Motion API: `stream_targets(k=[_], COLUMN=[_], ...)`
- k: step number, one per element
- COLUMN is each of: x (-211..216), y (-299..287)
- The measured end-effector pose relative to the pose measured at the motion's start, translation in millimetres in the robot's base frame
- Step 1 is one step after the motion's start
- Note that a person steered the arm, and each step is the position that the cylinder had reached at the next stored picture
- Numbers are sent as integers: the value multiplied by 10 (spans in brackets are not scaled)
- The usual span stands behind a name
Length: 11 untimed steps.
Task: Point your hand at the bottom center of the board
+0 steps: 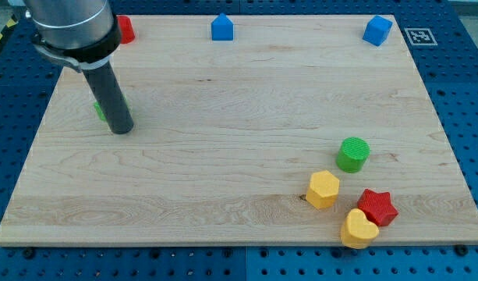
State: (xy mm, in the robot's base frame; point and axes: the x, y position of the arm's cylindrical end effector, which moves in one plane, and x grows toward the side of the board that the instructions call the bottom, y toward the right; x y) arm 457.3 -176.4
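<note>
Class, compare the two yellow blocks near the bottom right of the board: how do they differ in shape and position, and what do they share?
The yellow hexagon block has flat, angled sides; the yellow heart block has rounded lobes. The hexagon lies further toward the view's top and left, while the heart sits nearest the board's bottom edge. The heart is right against the red star block; the hexagon stands just apart from it. Both share the same yellow colour and similar size.
</note>
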Motion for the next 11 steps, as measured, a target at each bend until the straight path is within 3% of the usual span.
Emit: stream_targets(k=[1, 3, 7, 8, 9, 11], x=[10, 562, 633, 1030, 1319, 1427], y=[1, 183, 554, 598, 967, 1431])
